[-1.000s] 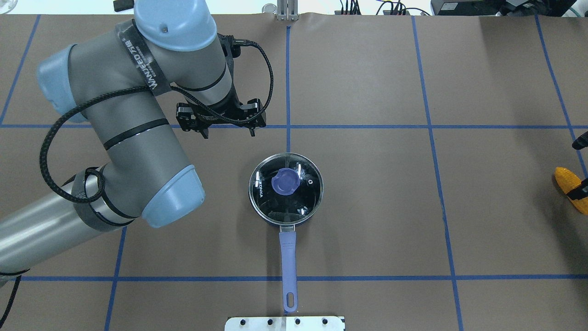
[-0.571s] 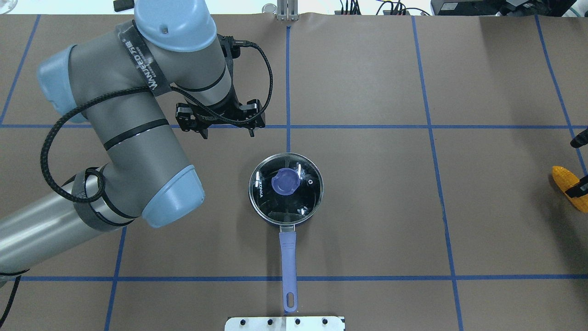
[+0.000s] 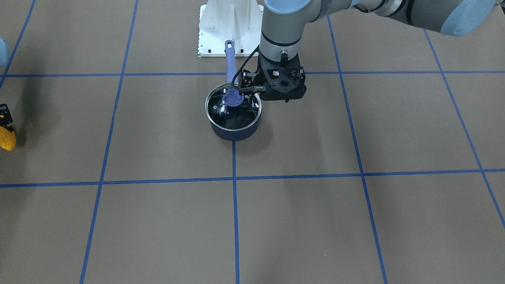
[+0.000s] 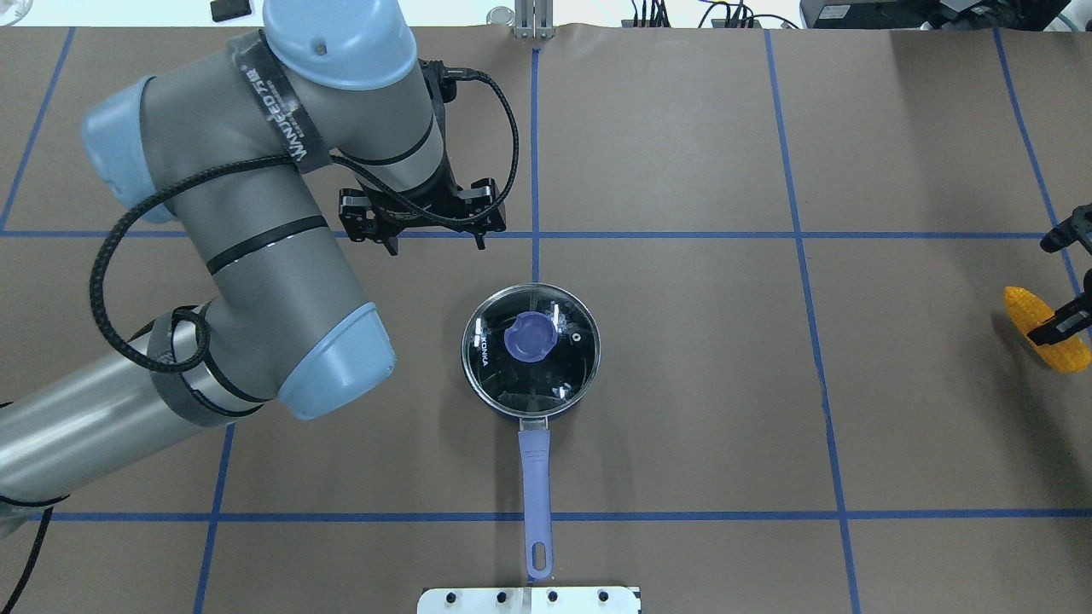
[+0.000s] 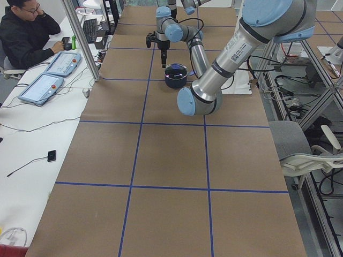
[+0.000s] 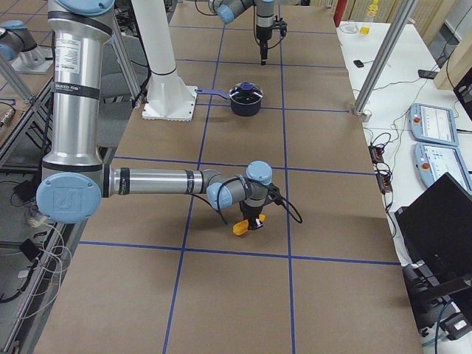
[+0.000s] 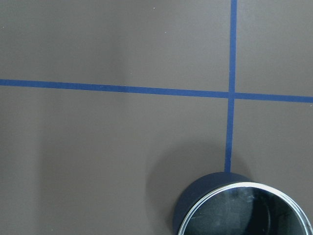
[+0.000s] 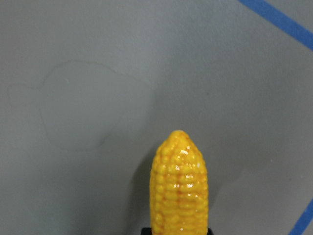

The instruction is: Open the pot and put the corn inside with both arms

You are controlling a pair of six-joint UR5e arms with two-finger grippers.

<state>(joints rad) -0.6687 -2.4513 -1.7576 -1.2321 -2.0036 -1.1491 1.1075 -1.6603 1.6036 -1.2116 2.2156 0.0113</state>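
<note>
The pot (image 4: 531, 375) stands at the table's middle, its glass lid on, with the lavender knob (image 4: 530, 335) on top and the handle (image 4: 535, 486) pointing toward my base. It also shows in the front view (image 3: 233, 118). My left gripper (image 4: 437, 246) hovers open just beyond the pot, to its far left, empty. In the left wrist view only the pot's rim (image 7: 244, 205) shows at the bottom. My right gripper (image 4: 1058, 328) is at the far right edge, shut on the corn (image 4: 1066, 354), held low over the table. The corn shows at the lower middle of the right wrist view (image 8: 178, 191).
A white mounting plate (image 4: 529, 599) lies at the near table edge by the handle's tip. A metal post (image 4: 533, 21) stands at the far edge. Blue tape lines grid the brown mat. An operator (image 5: 27, 27) sits at a side desk.
My left arm and gripper have shifted slightly right, toward the pot. My right gripper has carried the corn a little left and away from my base, further into view.
</note>
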